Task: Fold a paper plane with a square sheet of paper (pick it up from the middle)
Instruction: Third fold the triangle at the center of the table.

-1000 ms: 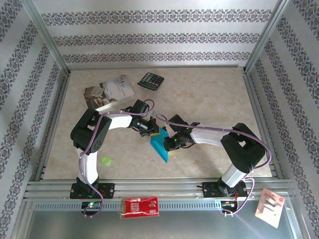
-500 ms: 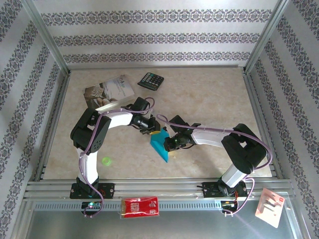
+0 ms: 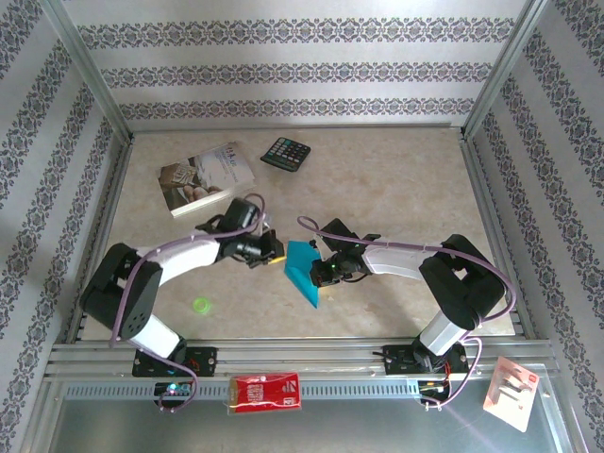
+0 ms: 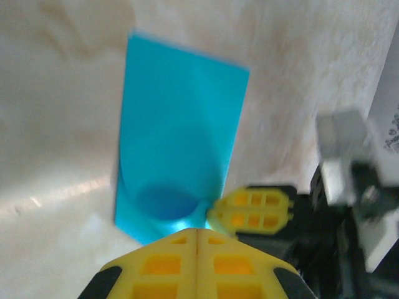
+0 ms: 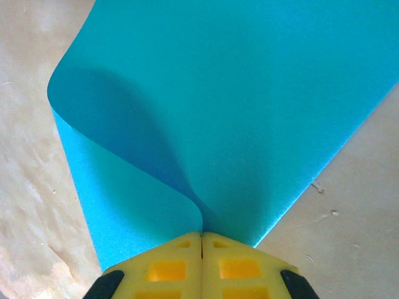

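Note:
The square sheet of paper [image 3: 304,274] is turquoise and lies folded over on the table's middle, tapering toward the near side. Its top layer [image 5: 249,106] curls up loosely. My right gripper [image 5: 201,235] is shut on the sheet's near edge, where the curl meets the lower layer; from above it [image 3: 319,274] sits at the sheet's right side. My left gripper [image 3: 276,253] hovers just left of the sheet, shut, with nothing seen between its jaws. In the left wrist view the sheet [image 4: 181,131] lies beyond my left gripper [image 4: 197,232], and a right fingertip [image 4: 252,208] shows beside it. The paper plane is out of view.
A pale printed book [image 3: 206,176] and a black calculator [image 3: 286,153] lie at the back left. A small green thing [image 3: 200,305] sits near the left arm's base. A red packet [image 3: 266,392] and a white card [image 3: 511,392] lie off the table's front edge.
The left arm has swung out to the left and drawn its gripper back off the sheet's left edge. The right gripper holds its place on the sheet.

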